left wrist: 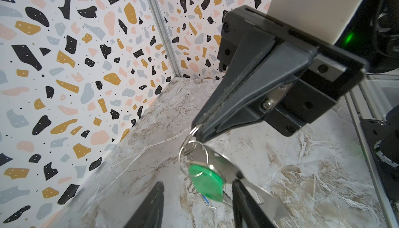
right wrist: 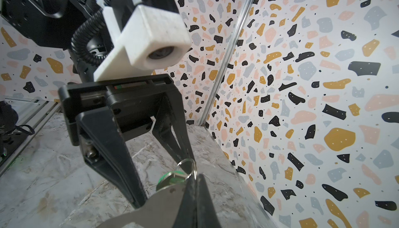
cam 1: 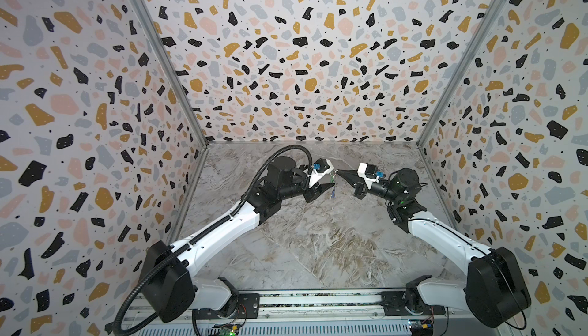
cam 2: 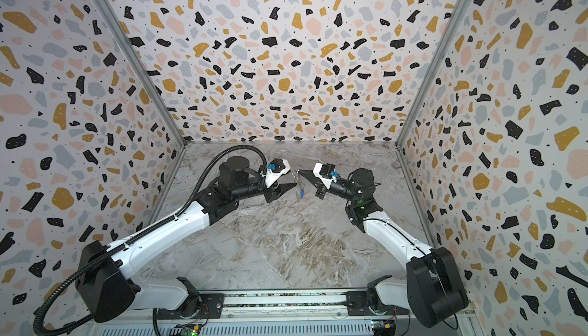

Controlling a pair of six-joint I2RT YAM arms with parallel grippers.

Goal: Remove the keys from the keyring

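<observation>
left wrist, green-tagged key (left wrist: 205, 183), grey keyring (left wrist: 222, 162), wire ring (left wrist: 191, 132)

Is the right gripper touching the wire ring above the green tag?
Touching: the left wrist view shows the right gripper shut, its tips pinching the wire ring.

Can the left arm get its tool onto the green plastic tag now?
Probably yes: the open left tool has the green plastic tag hanging between its fingers, on a metal wire ring the right tool pinches. Nothing intervenes.

No text, label, brand, number or sign can be read anywhere
</observation>
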